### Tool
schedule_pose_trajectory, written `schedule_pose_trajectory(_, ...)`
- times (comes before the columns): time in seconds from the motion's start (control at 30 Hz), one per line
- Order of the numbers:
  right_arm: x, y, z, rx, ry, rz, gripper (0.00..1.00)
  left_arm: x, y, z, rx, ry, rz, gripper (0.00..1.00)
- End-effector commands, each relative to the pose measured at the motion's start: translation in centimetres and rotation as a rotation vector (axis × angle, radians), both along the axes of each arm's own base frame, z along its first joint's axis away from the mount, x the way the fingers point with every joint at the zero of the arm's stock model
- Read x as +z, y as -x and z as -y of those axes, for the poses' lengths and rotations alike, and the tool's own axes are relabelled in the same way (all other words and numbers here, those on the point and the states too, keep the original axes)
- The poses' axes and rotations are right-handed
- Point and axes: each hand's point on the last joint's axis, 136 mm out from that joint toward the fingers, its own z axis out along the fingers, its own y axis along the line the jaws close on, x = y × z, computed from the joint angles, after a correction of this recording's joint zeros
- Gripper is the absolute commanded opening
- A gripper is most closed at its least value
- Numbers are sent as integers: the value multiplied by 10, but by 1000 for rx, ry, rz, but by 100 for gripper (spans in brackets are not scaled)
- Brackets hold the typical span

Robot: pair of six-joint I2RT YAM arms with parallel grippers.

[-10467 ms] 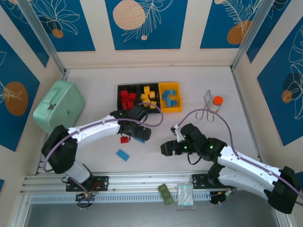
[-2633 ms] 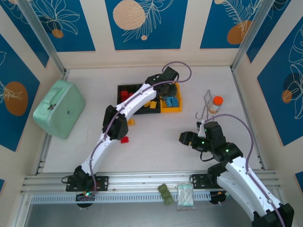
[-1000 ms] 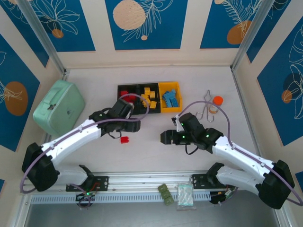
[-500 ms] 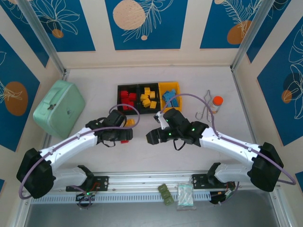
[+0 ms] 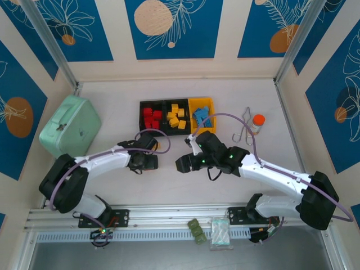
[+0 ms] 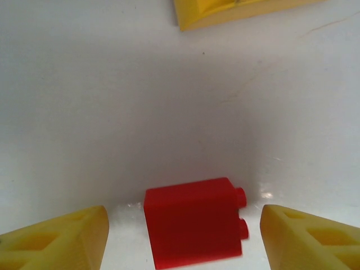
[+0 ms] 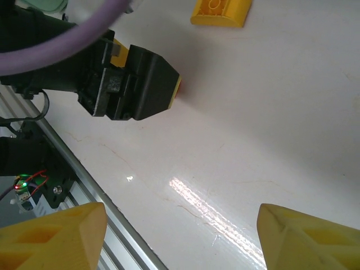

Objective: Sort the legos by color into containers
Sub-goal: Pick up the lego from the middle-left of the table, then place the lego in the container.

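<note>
Dropping over the red lego brick (image 6: 194, 222) in the last half-second, my left pincer (image 6: 183, 239) straddled it, spread wide and touching nothing. The brick lay on the counter (image 6: 112, 112), short of the containers (image 5: 214, 117). My right pincer (image 7: 180, 233) hung open and empty.
</note>
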Motion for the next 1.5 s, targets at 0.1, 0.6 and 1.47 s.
schedule_pose_trajectory(0.1, -1, 2, 7, -24, -5, 5, 71, -14, -8, 5, 29, 6, -16, 59)
schedule_pose_trajectory(0.6, -5, 2, 7, -32, -17, -7, 71, 14, -13, 9, 17, 52, 37, 31)
schedule_pose_trajectory(1.47, 0, -18, 4, -84, -38, 2, 71, 105, -179, 29, -15, 32, 195, 29)
